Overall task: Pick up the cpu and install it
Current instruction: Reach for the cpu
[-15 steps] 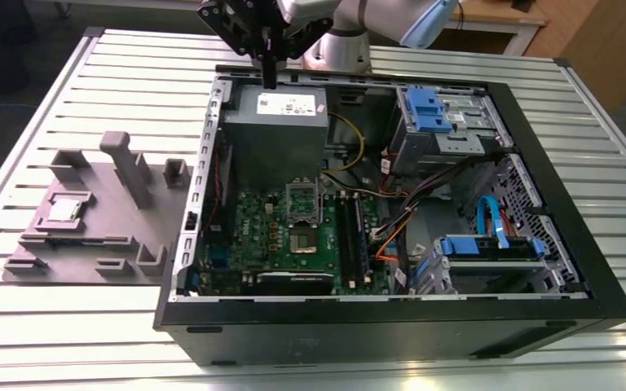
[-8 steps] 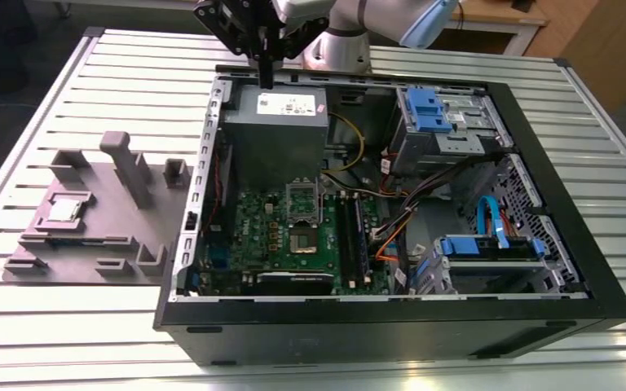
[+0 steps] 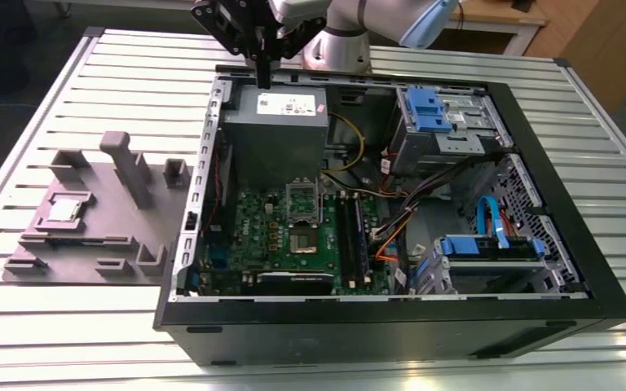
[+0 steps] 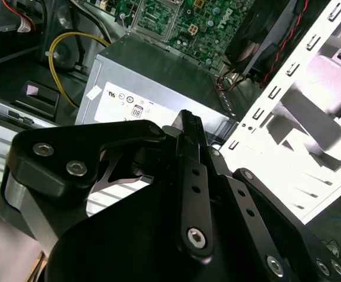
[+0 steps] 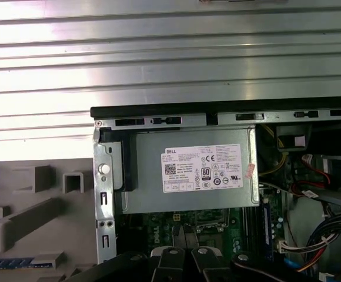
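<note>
Open computer case [image 3: 400, 326] up front, chip [image 3: 65, 209] on grey tray [image 3: 95, 244], well apart from gripper [image 3: 263, 81], fingers pressed together, holding nothing, above grey box [image 3: 278, 122].

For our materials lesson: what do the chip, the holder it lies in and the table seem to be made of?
The chip: silvery metal top, slightly shiny, with a pale rim. The holder: matte grey, moulded-looking blocks, probably plastic. The table: pale ribbed metal slats that glint, likely aluminium.

Your exterior view looks down from high on the open computer case [image 3: 400, 244] and the counter [image 3: 95, 326]. Both wrist views look from close above at the labelled grey box [image 5: 194, 176] inside the case.
</note>
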Motion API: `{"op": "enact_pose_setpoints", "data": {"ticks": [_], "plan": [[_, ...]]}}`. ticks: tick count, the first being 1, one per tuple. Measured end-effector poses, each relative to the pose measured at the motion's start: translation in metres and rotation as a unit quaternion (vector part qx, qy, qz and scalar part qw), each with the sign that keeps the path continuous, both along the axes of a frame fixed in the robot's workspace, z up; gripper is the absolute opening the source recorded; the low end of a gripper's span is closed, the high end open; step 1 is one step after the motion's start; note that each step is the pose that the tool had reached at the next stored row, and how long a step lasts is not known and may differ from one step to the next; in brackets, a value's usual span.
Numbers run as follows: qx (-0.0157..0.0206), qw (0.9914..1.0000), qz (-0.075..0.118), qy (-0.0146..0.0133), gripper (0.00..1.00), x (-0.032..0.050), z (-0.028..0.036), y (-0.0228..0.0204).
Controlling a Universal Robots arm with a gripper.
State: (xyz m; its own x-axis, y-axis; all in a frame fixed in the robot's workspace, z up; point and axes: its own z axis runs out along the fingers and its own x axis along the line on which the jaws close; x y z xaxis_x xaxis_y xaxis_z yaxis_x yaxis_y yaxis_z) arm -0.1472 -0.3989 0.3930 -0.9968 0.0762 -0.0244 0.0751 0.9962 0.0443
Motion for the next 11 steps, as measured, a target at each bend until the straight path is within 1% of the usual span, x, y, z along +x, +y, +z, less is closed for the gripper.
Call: {"op": "enact_pose_setpoints", "data": {"ticks": [6, 11], "plan": [[0.0, 1.0, 0.0, 0.0, 0.1, -0.0002, 0.0, 0.0], [0.0, 1.0, 0.0, 0.0, 0.1, -0.002, 0.0, 0.0]]}}
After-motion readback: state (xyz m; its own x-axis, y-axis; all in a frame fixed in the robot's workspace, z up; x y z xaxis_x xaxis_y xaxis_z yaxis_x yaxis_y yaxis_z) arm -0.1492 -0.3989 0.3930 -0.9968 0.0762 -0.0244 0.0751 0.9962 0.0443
